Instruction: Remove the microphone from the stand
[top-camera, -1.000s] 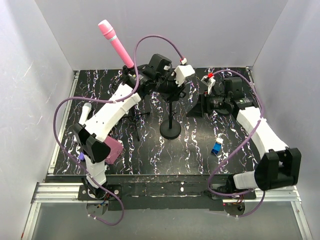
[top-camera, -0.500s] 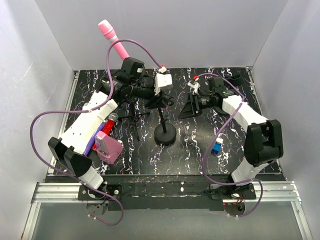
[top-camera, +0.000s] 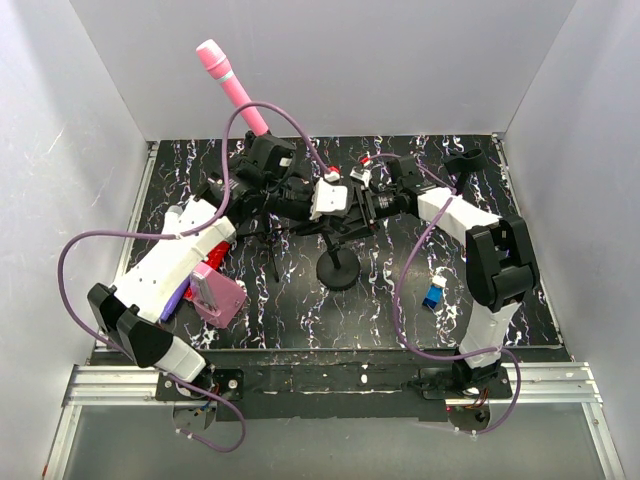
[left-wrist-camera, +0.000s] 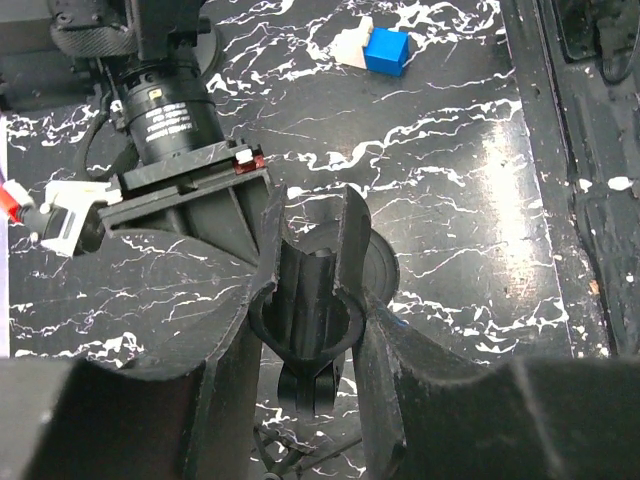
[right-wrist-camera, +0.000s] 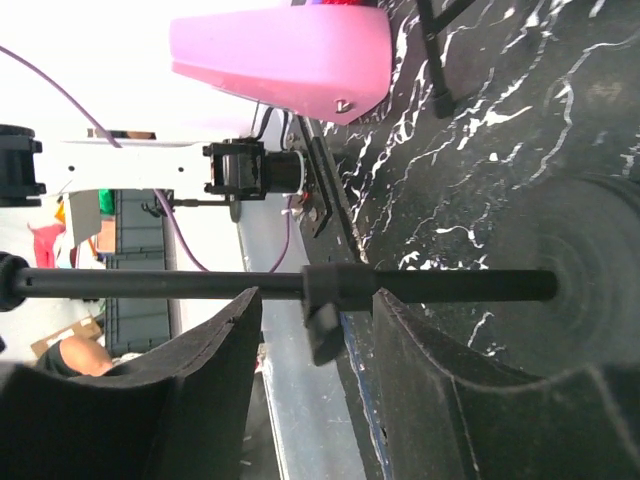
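Observation:
A pink microphone (top-camera: 232, 88) points up and back at the far left, with its lower end hidden behind my left wrist. A black stand rises from a round base (top-camera: 340, 270) near the table's middle. My left gripper (top-camera: 324, 222) is shut on the black clip (left-wrist-camera: 305, 335) at the top of that stand. A dark tapered shape sits inside the clip, and I cannot tell what it is. My right gripper (right-wrist-camera: 310, 300) is open, its fingers either side of the knob on the collar of the stand's pole (right-wrist-camera: 180, 283). One finger (right-wrist-camera: 420, 340) touches the collar and the other stands off it.
Thin black tripod legs (top-camera: 272, 240) spread under my left arm. A pink box (top-camera: 218, 295) and a red item with a grey head (top-camera: 215, 250) lie at the left. A blue and white block (top-camera: 434, 295) lies at the right. White walls close three sides.
My right arm has reached left to the stand's pole and its jaws have narrowed. My left wrist has moved toward me and left over the stand. The pink microphone has not moved.

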